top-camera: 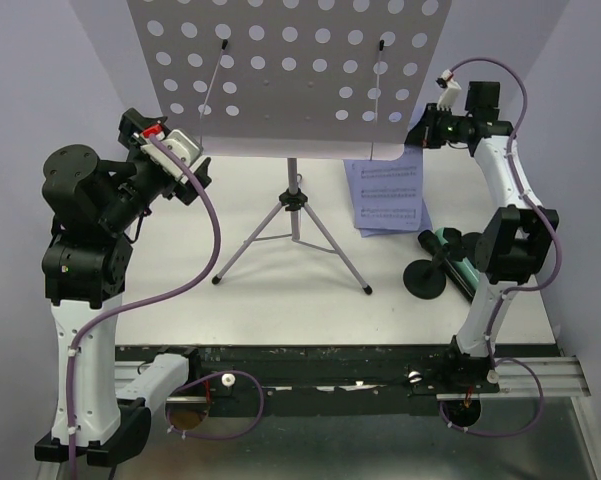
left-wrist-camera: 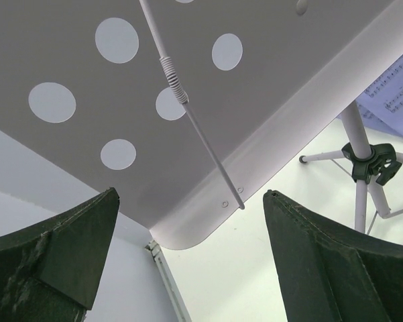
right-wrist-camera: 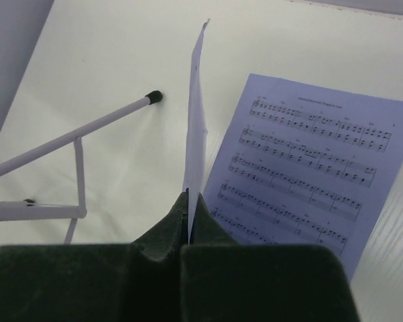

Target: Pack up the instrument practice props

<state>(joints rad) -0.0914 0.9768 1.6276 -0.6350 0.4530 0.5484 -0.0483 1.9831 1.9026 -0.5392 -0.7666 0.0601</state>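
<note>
The lilac perforated plate (top-camera: 280, 70) stands on the silver tripod pole (top-camera: 294, 190) at mid-table. My left gripper (top-camera: 200, 165) is open at the plate's lower left corner; in the left wrist view that corner (left-wrist-camera: 188, 228) sits between my spread fingers, untouched. My right gripper (top-camera: 420, 135) is shut on a white sheet-music page, seen edge-on in the right wrist view (right-wrist-camera: 196, 121). More pages (top-camera: 388, 195) lie flat on the table below it and show in the right wrist view (right-wrist-camera: 308, 161). A black round-based holder (top-camera: 423, 278) and the teal microphone (top-camera: 448, 247) lie beside my right arm.
The tripod legs (top-camera: 330, 250) spread across the table's centre; one black-tipped leg shows in the right wrist view (right-wrist-camera: 87, 131). Thin wire page arms (left-wrist-camera: 188, 114) lie against the plate. Lilac walls close in the left, right and back. A black rail (top-camera: 330, 365) runs along the near edge.
</note>
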